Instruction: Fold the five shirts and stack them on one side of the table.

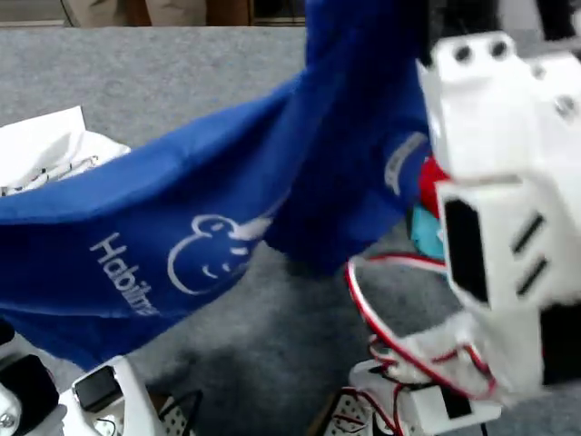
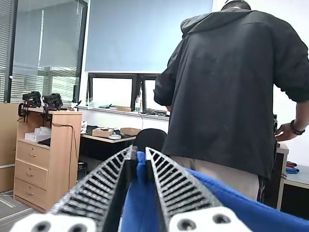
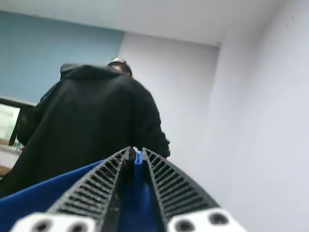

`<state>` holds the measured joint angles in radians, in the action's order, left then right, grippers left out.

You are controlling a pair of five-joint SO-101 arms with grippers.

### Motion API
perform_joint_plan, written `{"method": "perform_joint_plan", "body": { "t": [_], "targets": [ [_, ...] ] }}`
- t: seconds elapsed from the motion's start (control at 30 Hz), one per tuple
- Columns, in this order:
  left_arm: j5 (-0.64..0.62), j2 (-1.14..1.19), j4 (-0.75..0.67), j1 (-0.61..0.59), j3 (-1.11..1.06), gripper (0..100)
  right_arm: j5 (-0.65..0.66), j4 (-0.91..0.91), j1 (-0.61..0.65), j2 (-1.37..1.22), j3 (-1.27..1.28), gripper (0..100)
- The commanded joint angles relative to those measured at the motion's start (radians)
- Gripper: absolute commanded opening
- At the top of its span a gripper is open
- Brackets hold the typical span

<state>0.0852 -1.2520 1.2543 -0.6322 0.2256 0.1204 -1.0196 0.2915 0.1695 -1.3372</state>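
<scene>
Grey worktop [image 1: 136, 82] below | blue shirt [image 1: 182, 209] hangs aloft, spread between both arms | left claw [image 2: 140, 155] pinched on its edge | right claw [image 3: 137, 154] pinched likewise | looks soft, light and floppy, middle sags; judge opposite hem corners the safest hold for laying flat

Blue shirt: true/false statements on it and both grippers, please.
1. The blue shirt lies folded flat on the table. False: it hangs draped, raised above the grey surface.
2. The left gripper has its jaws shut on blue cloth. True.
3. The right gripper has its jaws open and empty. False: they are shut on the blue shirt.
4. A white cloth lies on the table at the high view's left edge. True.
</scene>
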Motion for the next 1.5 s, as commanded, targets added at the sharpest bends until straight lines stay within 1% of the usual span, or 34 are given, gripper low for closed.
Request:
{"method": "perform_joint_plan", "body": {
  "t": [0.0, 0.1, 0.23, 0.4, 0.53, 0.93, 0.97, 1.07, 1.17, 1.3, 1.47],
  "targets": [
    [-0.008, 0.012, -0.014, -0.011, -0.005, 2, 0.055, -0.002, 0.015, 0.077, 0.002, 0.4],
    [-0.009, 0.012, 0.031, -0.011, -0.052, 2, 0.112, 0.005, 0.019, 0.128, 0.004, 0.4],
    [-0.009, 0.004, 0.041, -0.014, -0.164, 2, 0.117, -0.002, 0.018, 0.159, 0.005, 0.4],
    [-0.009, 0.002, 0.041, -0.12, -0.236, 2, 0.152, -0.009, 0.019, 0.162, 0.038, 0.4],
    [-0.009, 0.002, 0.041, -0.16, -0.288, 2, 0.158, -0.009, 0.019, 0.165, 0.102, 0.4],
    [-0.003, 0.001, 0.04, -0.161, -0.425, 2, 0.158, -0.011, 0.021, 0.166, 0.142, 0.4],
    [-0.003, 0.001, 0.034, -0.163, -0.41, 2, 0.158, -0.011, 0.021, 0.166, 0.14, 0.4],
    [-0.002, -0.031, 0.043, -0.157, -0.256, 2, 0.158, -0.014, 0.021, 0.185, 0.142, 0.4],
    [-0.008, -0.068, 0.021, -0.149, -0.242, 2, 0.155, -0.025, 0.021, 0.22, 0.147, 0.4],
    [-0.008, -0.094, 0.0, -0.087, -0.19, 2, 0.158, -0.02, 0.019, 0.278, 0.142, 0.4],
    [-0.008, -0.102, 0.043, -0.017, -0.046, 2, 0.158, -0.015, 0.019, 0.335, 0.147, 0.4]
  ]
}}
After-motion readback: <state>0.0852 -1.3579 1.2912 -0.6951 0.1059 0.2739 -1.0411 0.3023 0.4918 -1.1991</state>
